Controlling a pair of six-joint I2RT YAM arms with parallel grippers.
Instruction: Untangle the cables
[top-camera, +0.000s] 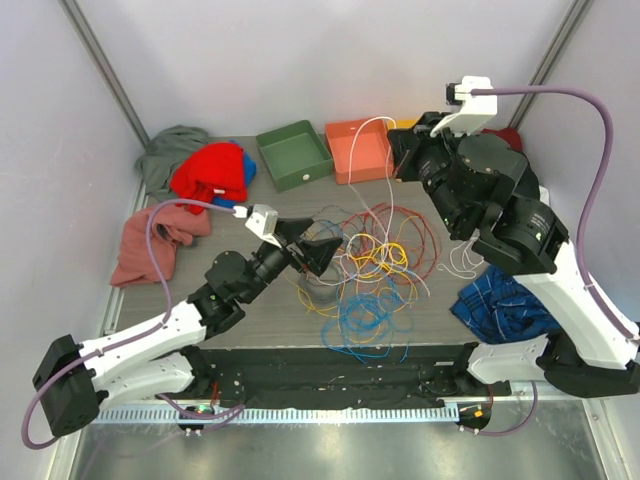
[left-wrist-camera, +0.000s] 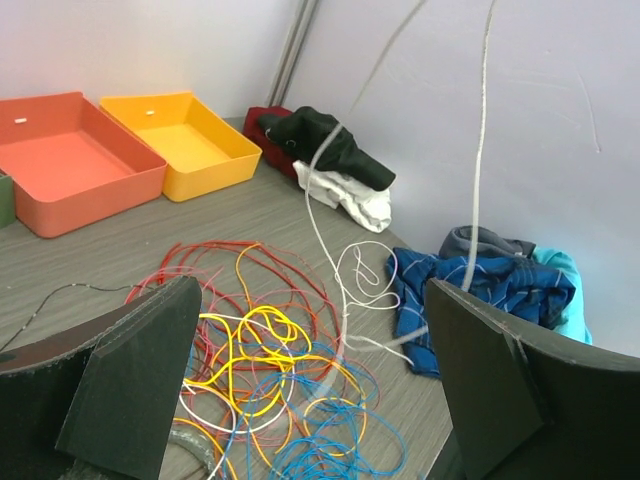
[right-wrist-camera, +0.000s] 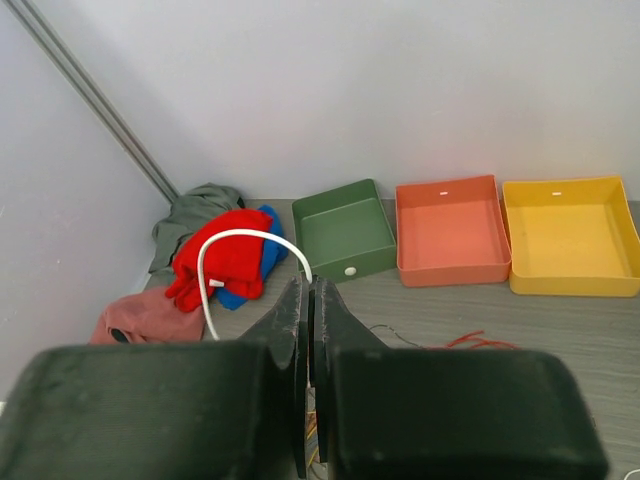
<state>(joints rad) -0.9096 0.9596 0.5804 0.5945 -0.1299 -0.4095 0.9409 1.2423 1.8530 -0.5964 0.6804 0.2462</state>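
Left fingers (top-camera: 322, 254) stand wide open and empty, high over the desk, a loose heap of yellow, red, blue and orange loops lying on the desk (top-camera: 255, 310) just ahead of their tips. Right fingers (right-wrist-camera: 302, 300) are pinched shut on a white cable (right-wrist-camera: 235, 236), which arcs out from their tips. Beyond those tips sit a green tray (right-wrist-camera: 345, 232) and an orange tray (right-wrist-camera: 450, 232).

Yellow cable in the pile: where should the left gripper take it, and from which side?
Probably the bold double loop of the yellow cable, which seems to lie on top of the red wires and blue wires. Come straight down with the open left gripper, jaws across the strand. A low sideways approach would likely scoop up neighbouring wires too.
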